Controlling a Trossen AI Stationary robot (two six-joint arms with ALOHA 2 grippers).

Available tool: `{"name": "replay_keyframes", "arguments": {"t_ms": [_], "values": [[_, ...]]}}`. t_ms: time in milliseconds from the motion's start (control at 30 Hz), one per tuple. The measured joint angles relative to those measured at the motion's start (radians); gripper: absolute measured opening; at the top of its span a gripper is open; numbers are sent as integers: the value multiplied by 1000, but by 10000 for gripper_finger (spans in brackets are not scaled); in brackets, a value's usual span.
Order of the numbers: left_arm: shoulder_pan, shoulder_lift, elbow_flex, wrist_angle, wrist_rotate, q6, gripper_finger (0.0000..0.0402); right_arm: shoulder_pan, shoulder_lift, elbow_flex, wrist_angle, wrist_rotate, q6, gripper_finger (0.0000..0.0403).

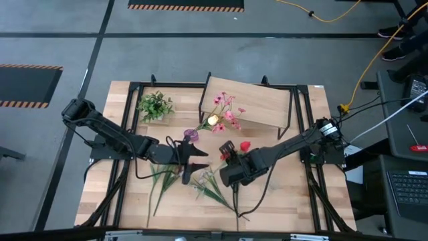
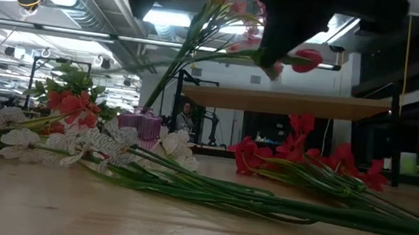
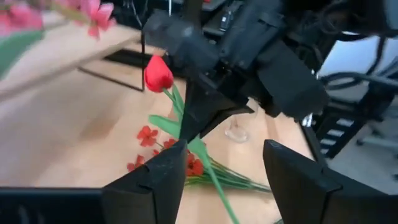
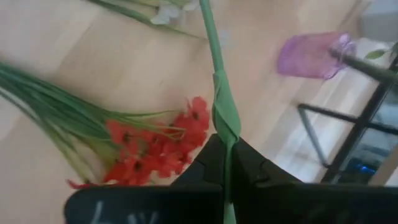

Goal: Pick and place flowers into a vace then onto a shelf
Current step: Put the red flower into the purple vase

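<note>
Grey floor lies all around our light-wood counter point(image 1: 281, 194), and on it we see the shelf point(image 1: 251, 102) at the far side, a small purple vase point(image 1: 191, 134) just in front of it, and a leafy green plant point(image 1: 155, 106) off to one side. Pink flowers point(image 1: 226, 114) already lean out of the vase toward the shelf. More flowers lie flat on the counter: white ones point(image 2: 76, 142) and red ones point(image 4: 155, 146).

Our right pincer point(image 4: 229, 163) is pressed together on the green stem of a red tulip point(image 3: 158, 73), held up in the air near the middle of the counter. Our left pincer point(image 3: 224, 168) is half open and holds nothing; it hangs just beside the tulip, pointing at it.

We think a few things could go wrong. The stem is thin and bendy, so it could slip or twist in the grip. The vase is small and light, and the pink stems lean far over, so a bump could tip it. The two arms are close and could knock each other.

The left wrist view shows the tulip's red head well. Both wrist views show the grip on the stem. The low view shows the piles lying flat
</note>
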State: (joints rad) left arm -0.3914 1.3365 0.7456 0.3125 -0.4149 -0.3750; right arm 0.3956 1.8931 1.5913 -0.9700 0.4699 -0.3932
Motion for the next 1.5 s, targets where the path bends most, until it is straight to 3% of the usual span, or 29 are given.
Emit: {"name": "replay_keyframes", "arguments": {"t_ms": [200, 800, 1167, 1500], "values": [[37, 0, 0, -24, 74, -138, 201, -5, 0, 0, 64, 4, -60, 2], [107, 58, 2, -91, 146, -267, 200, -90, 0, -1, 244, 12, -244, 2], [184, 65, 2, -85, 274, -254, 200, -112, 0, -1, 286, 8, -297, 2], [231, 72, 2, -91, 306, -206, 199, -124, 1, -1, 317, 9, -326, 2]]}}
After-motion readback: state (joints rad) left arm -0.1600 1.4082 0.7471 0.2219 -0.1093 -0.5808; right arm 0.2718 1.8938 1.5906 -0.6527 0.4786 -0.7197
